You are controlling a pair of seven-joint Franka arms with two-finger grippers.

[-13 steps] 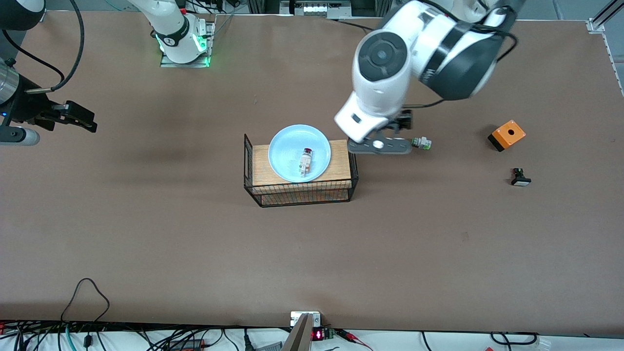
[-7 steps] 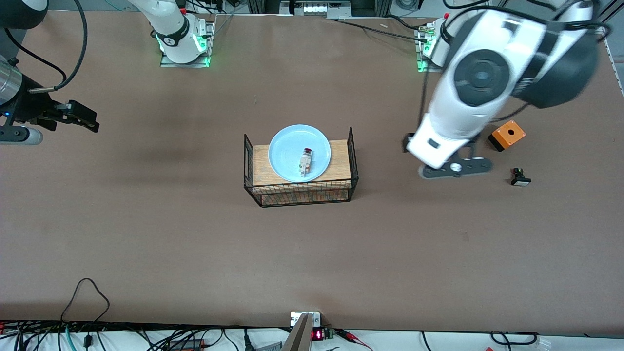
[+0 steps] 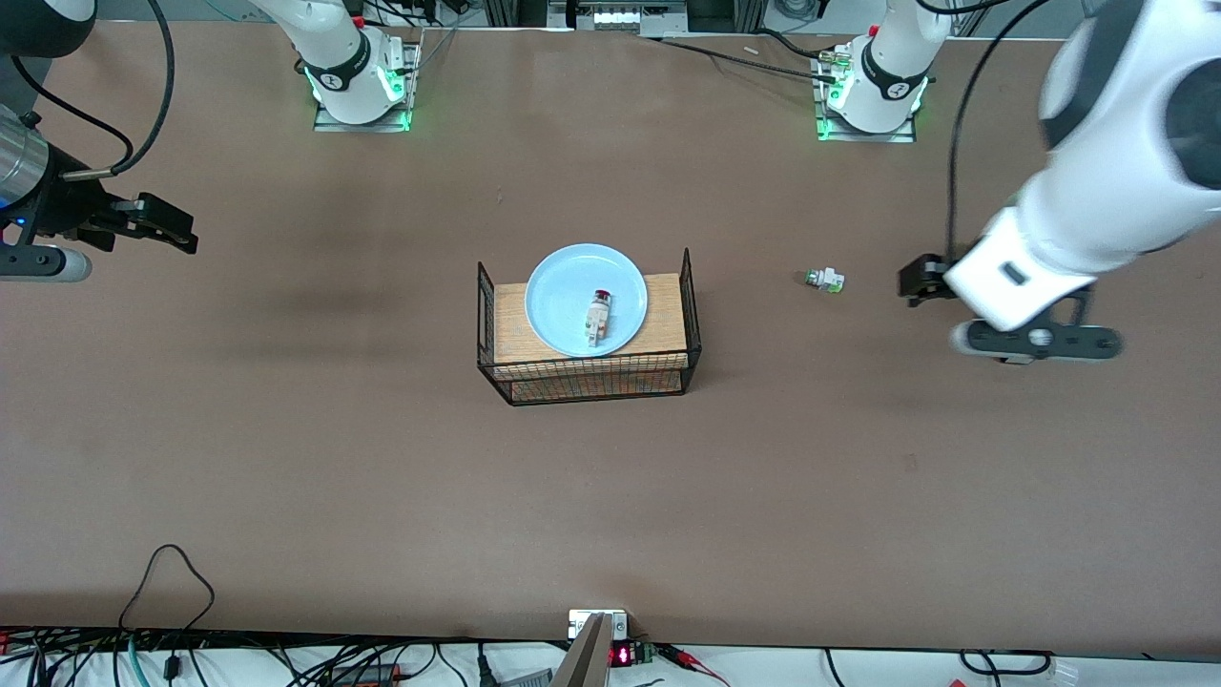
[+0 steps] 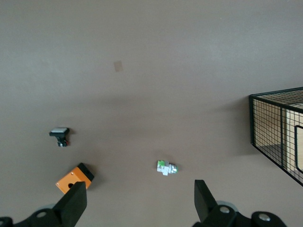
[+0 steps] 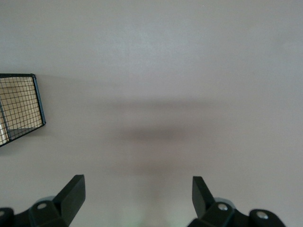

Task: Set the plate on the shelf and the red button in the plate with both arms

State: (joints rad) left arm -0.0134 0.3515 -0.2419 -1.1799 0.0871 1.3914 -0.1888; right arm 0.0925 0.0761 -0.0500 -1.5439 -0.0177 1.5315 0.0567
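Note:
The light blue plate [image 3: 563,286] rests on a wooden board on top of a black wire basket [image 3: 587,382] at mid-table. The red button [image 3: 598,315] lies inside the plate, its dark red cap pointing toward the robots' bases. My left gripper [image 4: 137,201] hangs open and empty over bare table at the left arm's end, well apart from the basket. My right gripper [image 3: 175,232] [image 5: 137,196] is also open and empty, held high over the right arm's end of the table.
A green-capped button [image 3: 824,279] [image 4: 166,167] lies on the table between the basket and the left arm [image 3: 1049,258]. The left wrist view also shows an orange box [image 4: 73,178] and a black-and-white button [image 4: 59,136]. Cables run along the table's near edge.
The left arm has swung away from beside the basket toward its own end of the table, uncovering the green-capped button and covering the orange box. The right arm has barely shifted.

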